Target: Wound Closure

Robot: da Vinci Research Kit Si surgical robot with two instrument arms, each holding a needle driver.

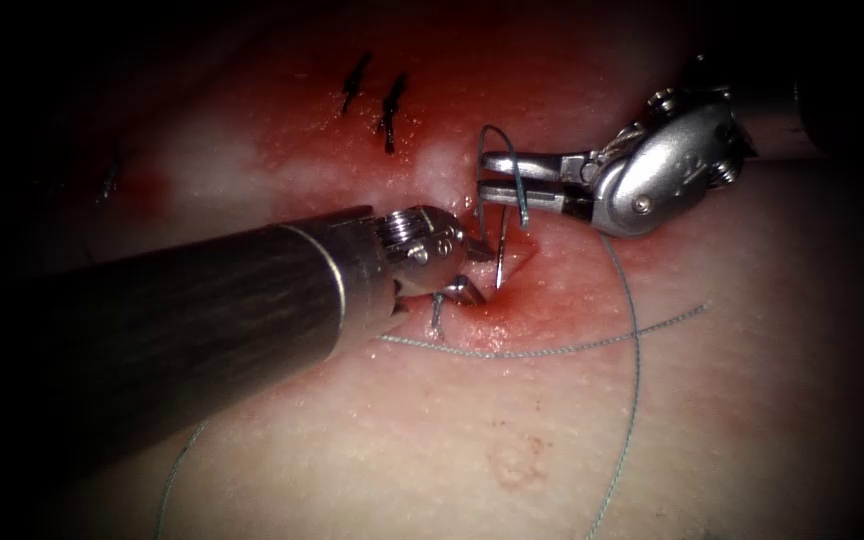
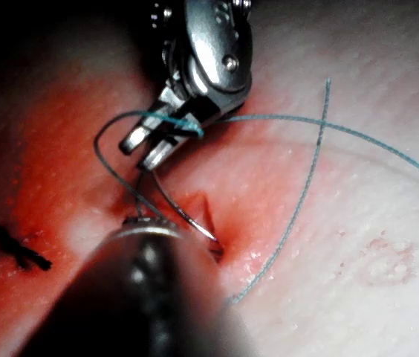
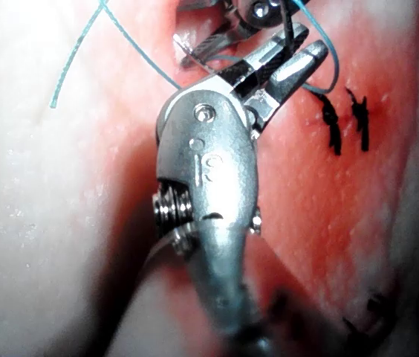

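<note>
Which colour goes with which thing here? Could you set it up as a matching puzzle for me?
Things:
1. thread
2. finished stitches
3. fluid
4. right end effector

Colours:
a. silver
b. red
c. blue-green
d. black

Pairs: 1-c; 2-d; 3-b; 4-a

Pair of short dark stitches [image 1: 357,82], side by side and slightly slanted, on the tissue [image 1: 732,420] at the far edge of the red-stained zone; a fainter dark mark [image 1: 107,182] well apart to their left; a pale reddish ring-shaped blemish [image 1: 512,465] on the near, unstained skin.
</note>
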